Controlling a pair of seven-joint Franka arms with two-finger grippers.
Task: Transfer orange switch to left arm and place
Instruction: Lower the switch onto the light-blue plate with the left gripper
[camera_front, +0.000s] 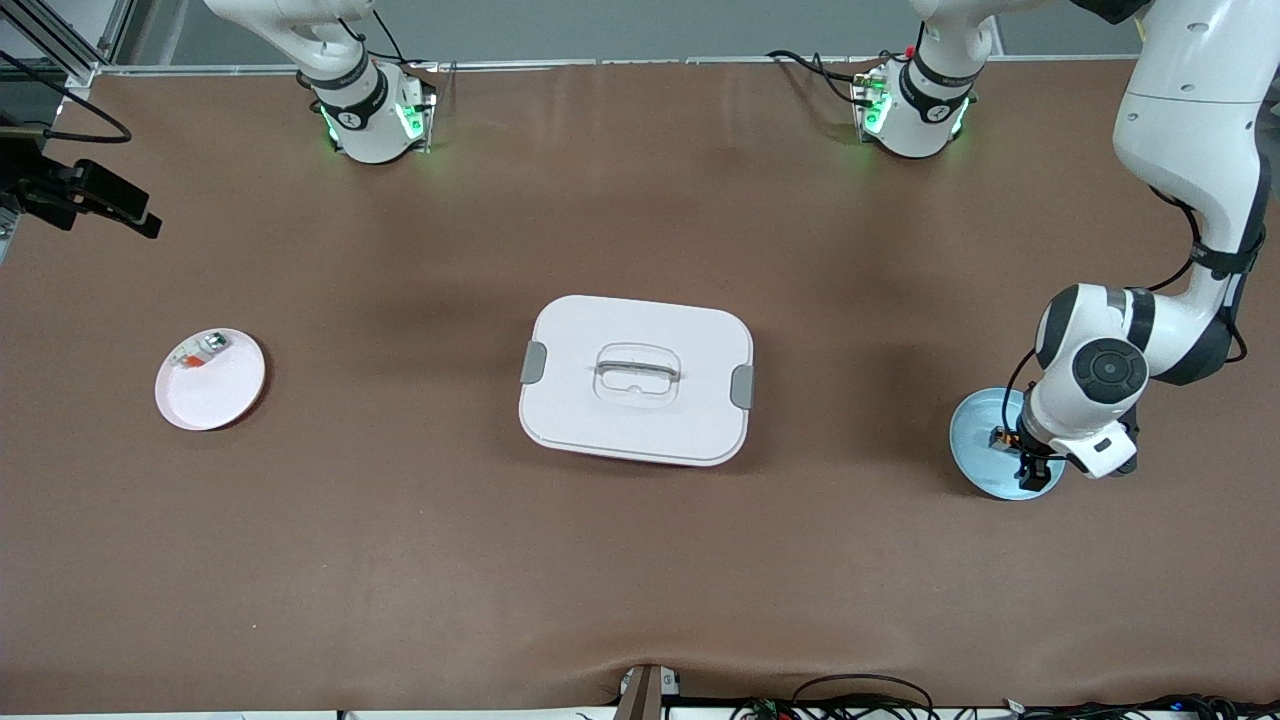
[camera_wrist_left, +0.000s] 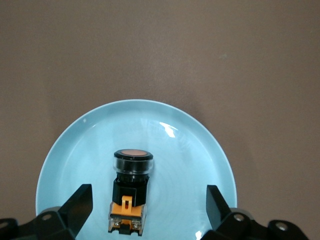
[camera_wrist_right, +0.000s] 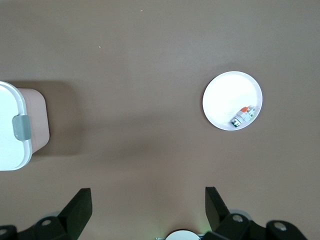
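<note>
Brown matting covers the whole table (camera_front: 640, 560), bare apart from a few things; the box (camera_front: 637, 378) sits at the middle of it, white with grey side latches and a recessed lid handle, lid on; toward the left arm's end of the table, about midway between the robots' edge and the front camera's edge, lies a pale blue plate (camera_wrist_left: 90, 150), and the orange switch (camera_wrist_left: 130, 190) lies on its side on that plate, black body, orange button face and an orange-yellow base block showing; the left gripper (camera_front: 1032, 470) hangs low over this plate, its fingers (camera_wrist_left: 80, 202) spread wide apart on either side of the switch and touching nothing, the switch between them but free; toward the right arm's end of the table a white plate (camera_front: 222, 395) holds a small silver-and-orange-red clear part (camera_front: 200, 352) near its rim, on the side closer to the robots' edge; the right gripper (camera_wrist_right: 148, 210) waits high above the table between the box and the white plate, fingers (camera_wrist_right: 79, 204) apart and empty; both plates are well apart from the box.
</note>
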